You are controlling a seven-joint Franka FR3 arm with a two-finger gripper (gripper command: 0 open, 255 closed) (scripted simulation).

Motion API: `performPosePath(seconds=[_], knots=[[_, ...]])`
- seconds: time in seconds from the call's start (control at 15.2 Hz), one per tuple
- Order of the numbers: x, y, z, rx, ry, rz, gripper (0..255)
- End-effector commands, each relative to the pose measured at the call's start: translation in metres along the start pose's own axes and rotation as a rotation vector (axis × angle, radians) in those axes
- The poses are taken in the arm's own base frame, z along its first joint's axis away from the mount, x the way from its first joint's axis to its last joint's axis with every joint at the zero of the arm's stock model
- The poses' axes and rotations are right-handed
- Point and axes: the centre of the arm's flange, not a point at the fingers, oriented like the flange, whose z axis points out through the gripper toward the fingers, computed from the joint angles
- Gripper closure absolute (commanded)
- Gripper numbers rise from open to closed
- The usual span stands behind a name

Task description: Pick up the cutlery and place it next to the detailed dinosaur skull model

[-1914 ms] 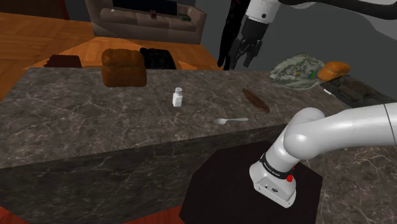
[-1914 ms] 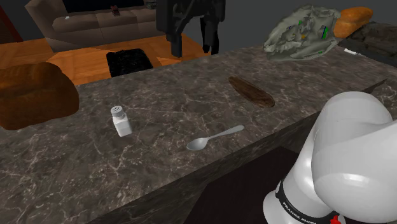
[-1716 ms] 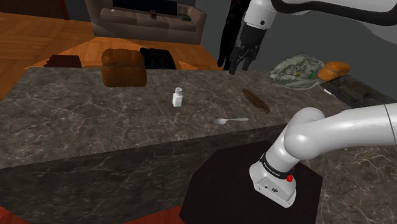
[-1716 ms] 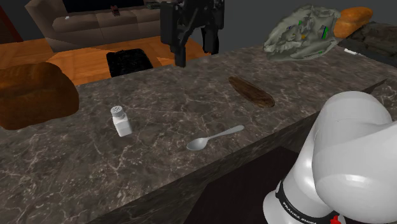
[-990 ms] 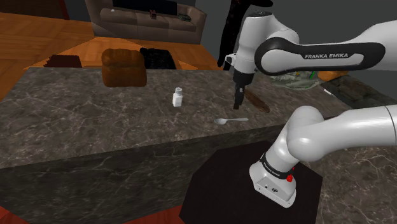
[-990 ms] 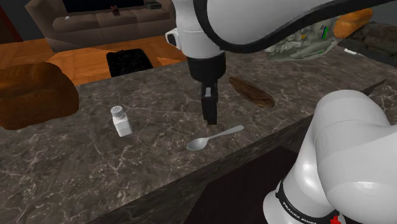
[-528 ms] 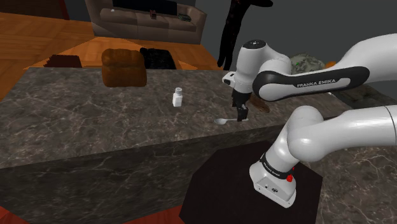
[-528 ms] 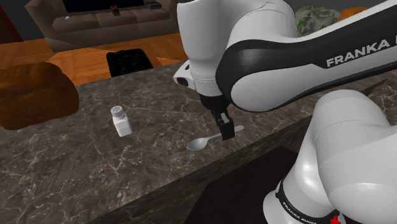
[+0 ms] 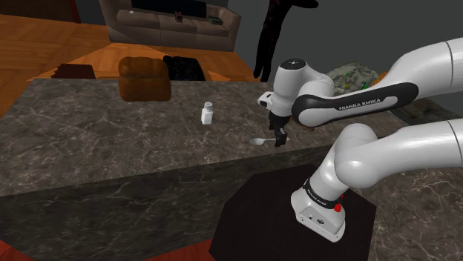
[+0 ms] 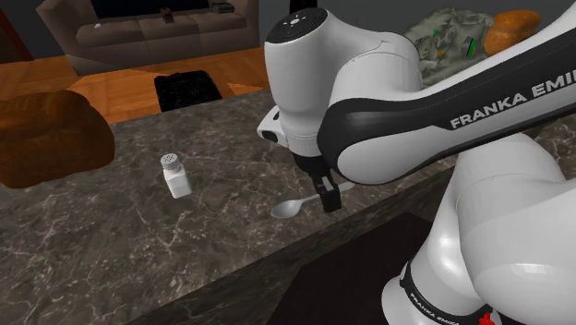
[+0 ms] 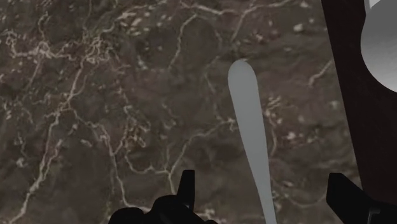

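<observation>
Just short of the grasp, the black gripper (image 10: 330,198) is held low, fingers (image 11: 186,186) spread clear either side of the grey spoon (image 10: 291,209) at the marble counter's (image 9: 111,133) near edge; closing and lifting are judged due before carriage to the far-right skull model (image 10: 441,42).

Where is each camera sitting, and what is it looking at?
Shoulder view: beside and behind the stand, looking down over the dark counter; the white arm bends across it.
Second exterior view: close by the arm, looking across the counter toward a sofa; the arm's big white links crowd its right.
Wrist view: on the hand, looking down at the counter; the black fingers stand apart, one each side of the spoon handle.
Shared: both outer views show the spoon and the white shaker.
</observation>
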Motion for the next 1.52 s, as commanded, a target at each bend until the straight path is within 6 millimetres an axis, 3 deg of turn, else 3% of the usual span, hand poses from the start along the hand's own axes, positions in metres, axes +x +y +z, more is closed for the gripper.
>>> performPosePath(seconds=[0.0,0.26,0.33,0.92,1.45], knots=[[0.000,0.000,0.001,0.000,0.000,0.000,0],[0.000,0.000,0.001,0.000,0.000,0.000,0],[0.000,0.000,0.001,0.000,0.000,0.000,255],[0.000,0.000,0.001,0.000,0.000,0.000,255],[-0.010,0.005,-0.040,0.000,0.000,0.000,255]])
